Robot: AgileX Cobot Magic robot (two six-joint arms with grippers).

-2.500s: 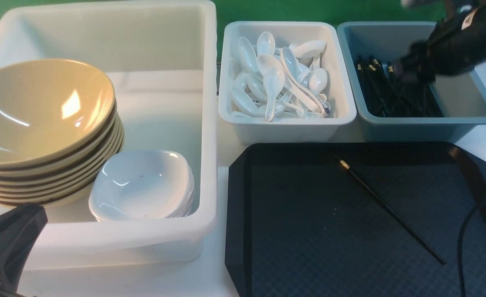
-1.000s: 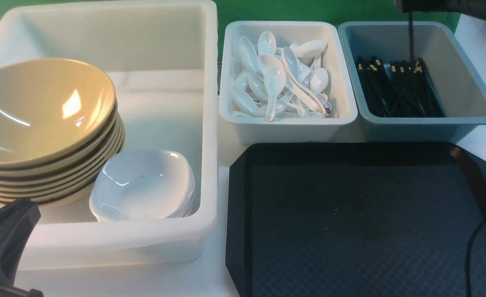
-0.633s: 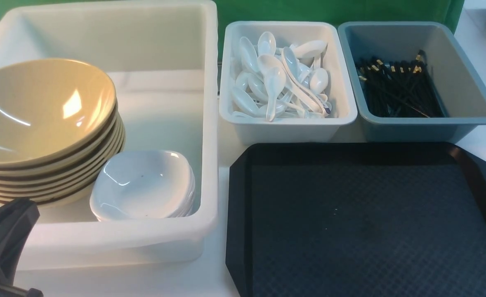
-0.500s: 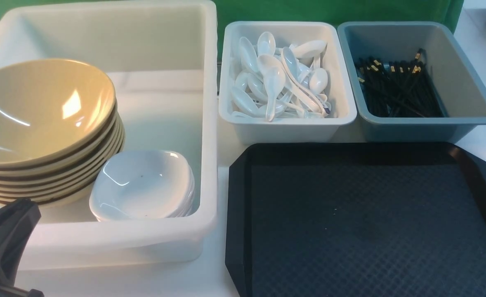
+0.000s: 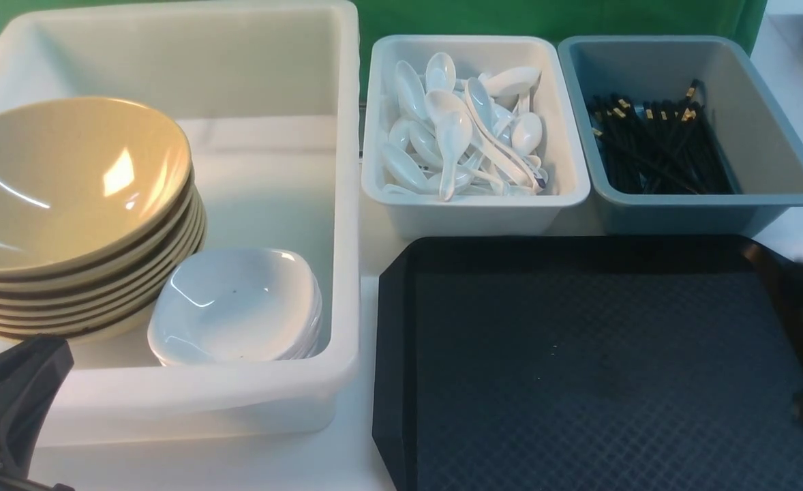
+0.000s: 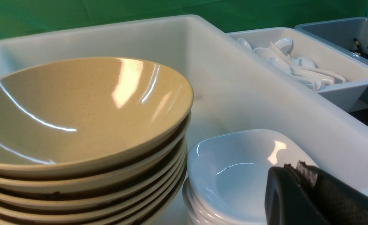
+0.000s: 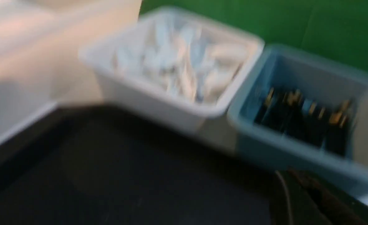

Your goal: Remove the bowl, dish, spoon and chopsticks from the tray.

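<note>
White tabletop [image 5: 190, 460] is seen at the near edge, brightly lit. At near left, the jaws of the left gripper [image 6: 291, 170] are closed, with nothing held; those of the right gripper [image 7: 285, 173], over the tray's right side, are likewise shut and unladen. On the large black plastic tray [image 5: 393, 354] at near right, no tableware is seen, so clearing is judged complete. Both arms should be drawn back smoothly, with the right kept above the raised rim and its dark cable kept from snagging.

Left of the tray, glossy mustard-yellow bowls [image 5: 74, 184] are nested in a white plastic tub [image 5: 345, 204], beside stacked white dishes [image 5: 238, 300]; which ones were meant cannot be told. Farther off, white soup spoons [image 5: 453, 140] are heaped in a white bin [image 5: 466, 219], and black gold-banded chopsticks [image 5: 654, 153] lie in the blue-grey bin [image 5: 708, 217] at far right. Green cloth [image 5: 544, 17] is hung behind.
</note>
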